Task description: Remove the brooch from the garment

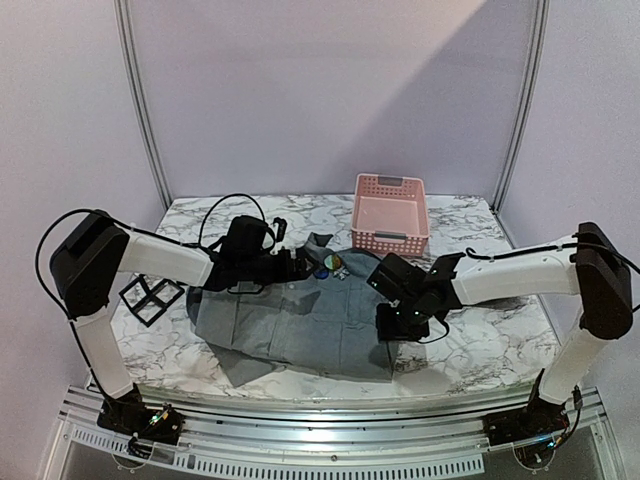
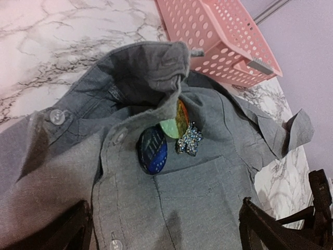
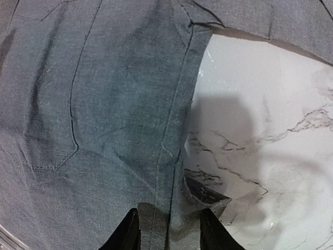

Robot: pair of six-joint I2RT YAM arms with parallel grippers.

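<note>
The grey garment [image 1: 290,320] lies spread on the marble table [image 1: 480,340], collar towards the back. Just under the collar, above the chest pocket, a sparkling jewelled brooch [image 2: 188,139] is pinned beside a round blue badge [image 2: 152,150] and a green-orange disc [image 2: 174,122]; they show as a small bright spot [image 1: 330,263] from above. My left gripper [image 2: 164,232] hovers wide open over the pocket, just short of the brooch, holding nothing. My right gripper [image 3: 169,232] rests on the garment's [image 3: 78,104] right hem with its fingers apart, astride the seam.
A pink perforated basket [image 1: 390,212] stands at the back of the table, just beyond the collar [image 2: 156,67]. A black open frame [image 1: 150,297] lies left of the garment under the left arm. Bare marble [image 3: 270,130] lies right of the hem.
</note>
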